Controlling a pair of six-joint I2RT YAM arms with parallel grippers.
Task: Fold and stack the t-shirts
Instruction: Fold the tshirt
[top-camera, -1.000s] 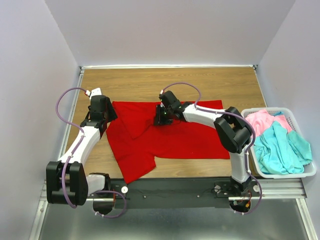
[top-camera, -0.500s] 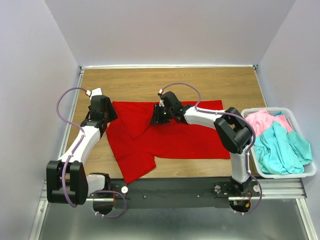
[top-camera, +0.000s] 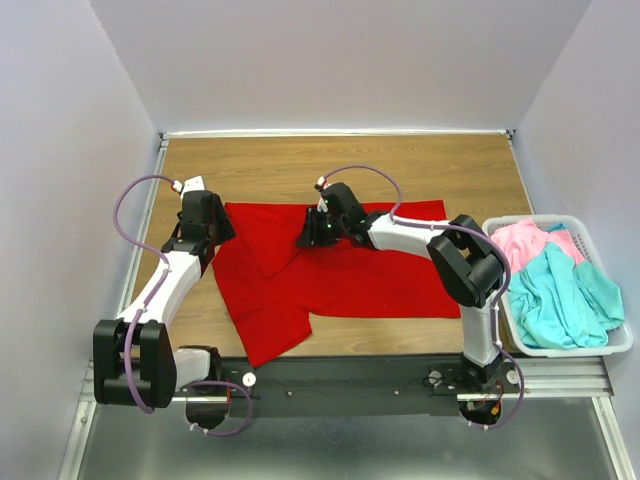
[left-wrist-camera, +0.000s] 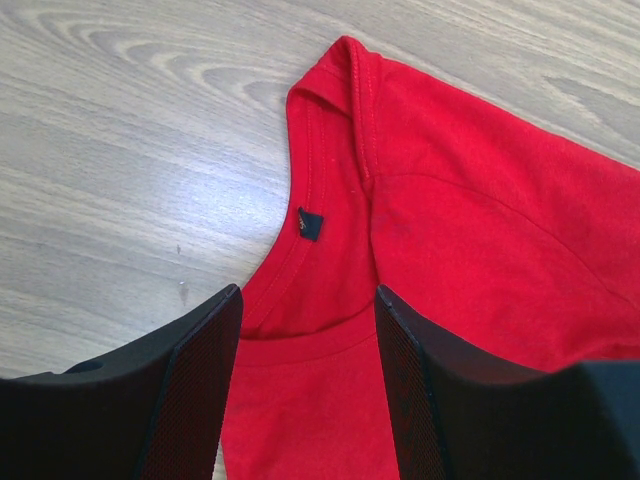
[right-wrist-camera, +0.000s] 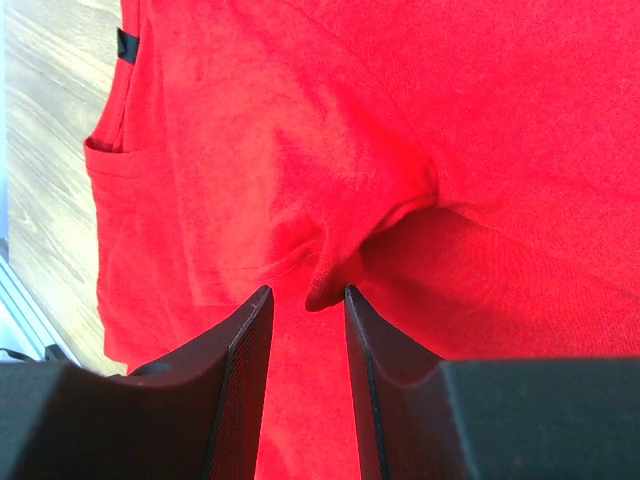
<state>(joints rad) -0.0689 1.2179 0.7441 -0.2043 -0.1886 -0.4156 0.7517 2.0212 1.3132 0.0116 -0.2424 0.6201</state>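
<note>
The red shirt (top-camera: 345, 285) lies spread on the table (top-camera: 300, 165). The left gripper (left-wrist-camera: 308, 300) hangs part open over its collar (left-wrist-camera: 318, 150) at 9 o'clock. The right gripper (right-wrist-camera: 307, 295) is part open at a fold (right-wrist-camera: 325, 265) near 12 o'clock.

The red t-shirt (top-camera: 340, 275) is matt knitted cloth. The tabletop (top-camera: 300, 165) is smooth wood grain. The left fingers (left-wrist-camera: 200, 400) are matt black with finely textured pads. The far-right laundry basket (top-camera: 570, 350) is white plastic.

Top external: high, from near side, looking down, distant. Wrist views: close, facing down. All three share red t-shirt (top-camera: 350, 280).
</note>
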